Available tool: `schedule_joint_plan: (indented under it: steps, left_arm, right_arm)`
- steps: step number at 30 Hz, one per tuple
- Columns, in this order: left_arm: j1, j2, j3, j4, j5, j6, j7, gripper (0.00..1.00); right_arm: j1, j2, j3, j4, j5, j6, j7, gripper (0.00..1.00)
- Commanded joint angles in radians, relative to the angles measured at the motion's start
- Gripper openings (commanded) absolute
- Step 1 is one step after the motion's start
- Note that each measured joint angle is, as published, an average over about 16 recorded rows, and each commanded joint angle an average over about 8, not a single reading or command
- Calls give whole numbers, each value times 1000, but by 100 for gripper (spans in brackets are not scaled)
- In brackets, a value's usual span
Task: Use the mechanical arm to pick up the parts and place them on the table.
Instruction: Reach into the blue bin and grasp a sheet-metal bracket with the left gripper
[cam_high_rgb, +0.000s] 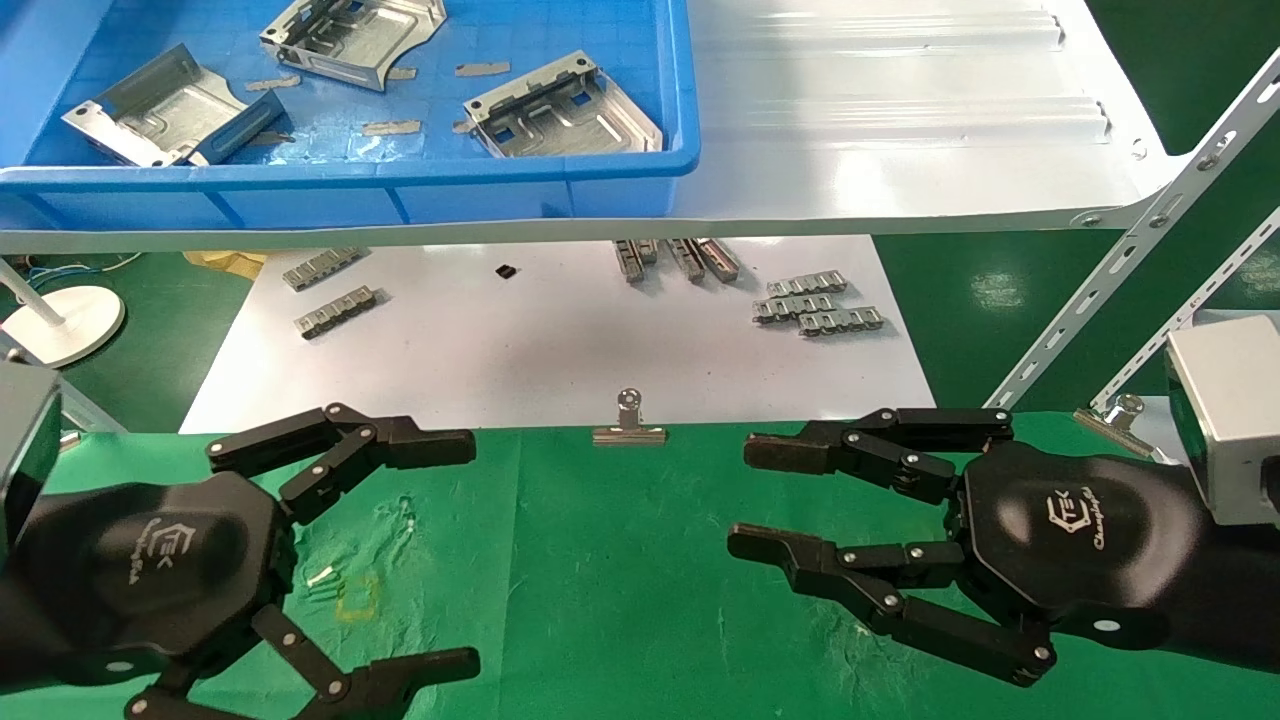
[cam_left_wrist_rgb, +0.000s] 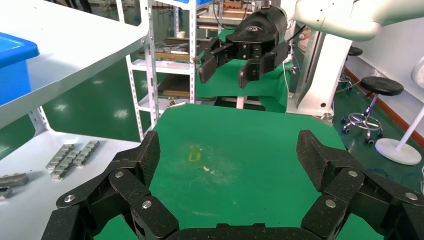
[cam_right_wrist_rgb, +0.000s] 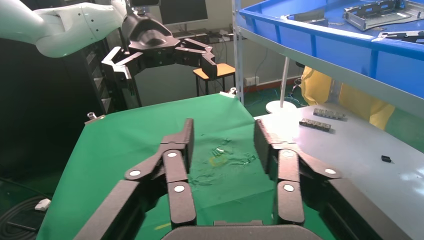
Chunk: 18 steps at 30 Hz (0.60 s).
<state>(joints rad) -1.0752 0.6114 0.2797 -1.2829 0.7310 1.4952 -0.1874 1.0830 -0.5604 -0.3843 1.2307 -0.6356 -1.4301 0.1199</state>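
Three shiny silver parts lie in the blue tray (cam_high_rgb: 600, 190) on the upper shelf: one at the left (cam_high_rgb: 170, 110), one in the middle (cam_high_rgb: 350, 35), one at the right (cam_high_rgb: 562, 110). My left gripper (cam_high_rgb: 455, 550) hovers open and empty over the green table (cam_high_rgb: 620, 600) at the near left. My right gripper (cam_high_rgb: 750, 500) hovers partly closed and empty over the table at the near right. In the left wrist view my left gripper (cam_left_wrist_rgb: 227, 155) has its jaws wide apart above the cloth. In the right wrist view my right gripper (cam_right_wrist_rgb: 222, 137) is partly closed, and parts (cam_right_wrist_rgb: 375, 12) show in the tray.
A white panel (cam_high_rgb: 540, 340) lies beyond the table, below the shelf, with grey link strips (cam_high_rgb: 815, 305) and more strips (cam_high_rgb: 335, 310). A silver binder clip (cam_high_rgb: 628, 425) sits on the table's far edge. A slotted shelf brace (cam_high_rgb: 1130, 240) slants at the right. A white lamp base (cam_high_rgb: 65, 320) stands far left.
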Motion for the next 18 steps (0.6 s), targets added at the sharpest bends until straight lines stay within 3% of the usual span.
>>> schedule_joint_plan:
  steps: [1,18]
  left_arm:
    - [0,0,0,0,0,0,0,100]
    - [-46,-4,-5,8,20,-22,-8,100]
  right_arm:
    - [0,0,0,0,0,0,0,0]
    - [0,0,0,0,0,0,0,0]
